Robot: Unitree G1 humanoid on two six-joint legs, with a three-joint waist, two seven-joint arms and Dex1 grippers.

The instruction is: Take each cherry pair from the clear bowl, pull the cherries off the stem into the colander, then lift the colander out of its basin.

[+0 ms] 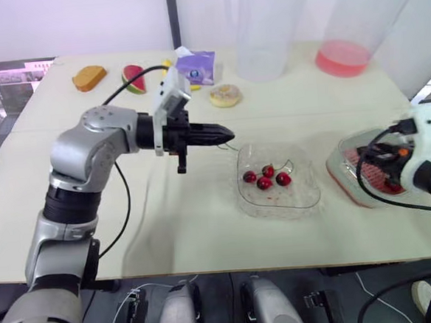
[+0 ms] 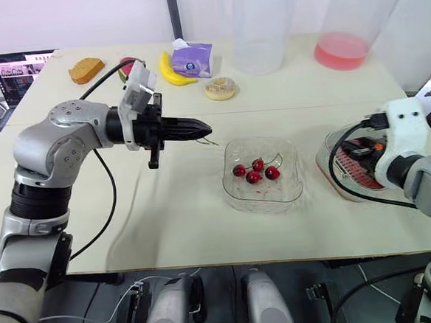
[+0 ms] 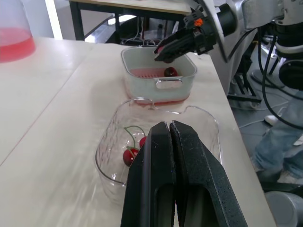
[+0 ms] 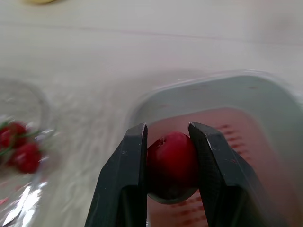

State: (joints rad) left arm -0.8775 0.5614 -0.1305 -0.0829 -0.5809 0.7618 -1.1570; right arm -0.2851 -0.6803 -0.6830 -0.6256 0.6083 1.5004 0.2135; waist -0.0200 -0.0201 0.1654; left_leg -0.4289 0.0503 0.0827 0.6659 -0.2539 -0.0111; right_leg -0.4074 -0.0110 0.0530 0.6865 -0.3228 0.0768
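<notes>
The clear bowl [image 1: 311,198] sits right of the table's middle and holds several red cherries [image 1: 265,179] on green stems. My left gripper [image 1: 228,136] hovers just left of the bowl's far corner, shut on a thin green stem [image 2: 211,141] that pokes from its tip. At the right edge a white basin [image 3: 158,82] holds the red colander [image 4: 239,137], with one cherry [image 3: 170,72] lying in it. My right gripper [image 4: 168,137] hangs over the colander, shut on a single red cherry [image 4: 171,163].
Along the table's far side lie a bread slice [image 1: 89,77], a watermelon wedge [image 1: 133,77], a banana [image 2: 169,73], a purple tissue pack [image 1: 196,65] and a donut [image 1: 225,95]. A clear jug [image 1: 266,32] and a container with pink liquid [image 1: 344,38] stand far right.
</notes>
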